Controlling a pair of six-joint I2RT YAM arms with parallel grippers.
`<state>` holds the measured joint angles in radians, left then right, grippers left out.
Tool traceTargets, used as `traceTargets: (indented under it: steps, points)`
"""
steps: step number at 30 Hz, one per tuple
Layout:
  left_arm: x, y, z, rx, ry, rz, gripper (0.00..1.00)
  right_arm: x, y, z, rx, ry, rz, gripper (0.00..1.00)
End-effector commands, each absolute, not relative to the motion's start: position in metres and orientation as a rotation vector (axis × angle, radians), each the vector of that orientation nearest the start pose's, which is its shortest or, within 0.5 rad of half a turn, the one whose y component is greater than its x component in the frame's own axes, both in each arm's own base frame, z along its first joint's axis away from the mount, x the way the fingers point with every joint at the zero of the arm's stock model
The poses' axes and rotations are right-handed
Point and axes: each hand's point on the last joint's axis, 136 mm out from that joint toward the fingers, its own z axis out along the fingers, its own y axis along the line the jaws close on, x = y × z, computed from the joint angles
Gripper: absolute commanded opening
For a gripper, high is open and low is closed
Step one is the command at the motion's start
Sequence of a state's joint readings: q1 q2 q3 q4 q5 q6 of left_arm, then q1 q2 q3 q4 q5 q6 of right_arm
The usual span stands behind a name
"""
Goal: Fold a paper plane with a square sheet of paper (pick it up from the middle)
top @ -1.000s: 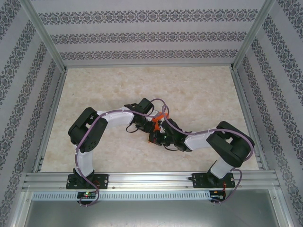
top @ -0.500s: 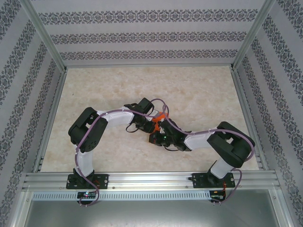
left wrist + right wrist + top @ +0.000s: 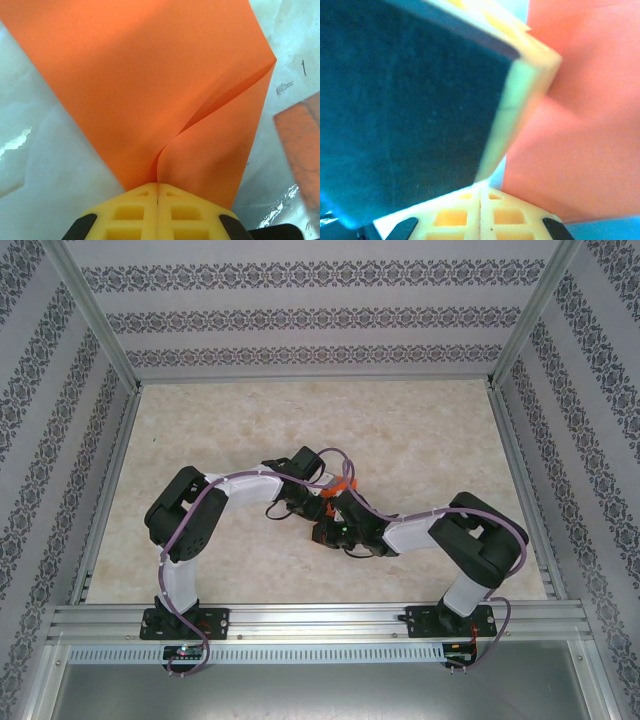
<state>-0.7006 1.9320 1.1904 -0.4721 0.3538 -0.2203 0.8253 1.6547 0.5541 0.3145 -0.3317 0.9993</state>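
Pale marbled table (image 3: 420,430); orange paper (image 3: 341,487) over its middle.

Orange paper (image 3: 150,90): matt, smooth, thin. Table (image 3: 45,165): glossy marble-look top w/ glare. Left fingers (image 3: 127,212): yellow matt plastic. Frame (image 3: 300,620): brushed alu.

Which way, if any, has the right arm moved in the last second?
Yes. The right arm swung slightly left, its elbow drawing away from the table's right rail.
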Motion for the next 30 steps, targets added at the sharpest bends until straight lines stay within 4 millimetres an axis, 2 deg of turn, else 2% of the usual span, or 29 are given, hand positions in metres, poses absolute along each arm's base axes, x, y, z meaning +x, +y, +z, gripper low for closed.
traceTargets:
  steps: [1, 4, 8, 15, 20, 26, 28, 30]
  points:
    - [0.275, -0.307, -0.001, 0.816, 2.837, -0.641, 0.05, 0.22, 0.299, 0.037, 0.041, 2.63, 1.125, 0.06]
    - [0.275, -0.307, 0.0, 0.816, 2.836, -0.645, 0.05, 0.233, 0.284, 0.055, 0.06, 2.574, 1.11, 0.06]
    - [0.275, -0.308, -0.001, 0.816, 2.837, -0.646, 0.05, 0.25, 0.266, 0.055, 0.104, 2.57, 1.088, 0.06]
    - [0.277, -0.309, 0.001, 0.816, 2.834, -0.652, 0.05, 0.27, 0.274, 0.054, 0.119, 2.546, 1.135, 0.06]
    - [0.277, -0.311, 0.002, 0.826, 2.833, -0.658, 0.05, 0.272, 0.266, 0.033, 0.156, 2.605, 1.055, 0.06]
    - [0.276, -0.311, 0.001, 0.843, 2.836, -0.658, 0.05, 0.254, 0.239, -0.006, 0.234, 2.745, 0.879, 0.06]
    - [0.276, -0.311, 0.0, 0.842, 2.841, -0.659, 0.05, 0.253, 0.237, -0.009, 0.234, 2.758, 0.864, 0.06]
    - [0.275, -0.31, 0.0, 0.846, 2.844, -0.659, 0.05, 0.255, 0.24, 0.0, 0.22, 2.74, 0.883, 0.06]
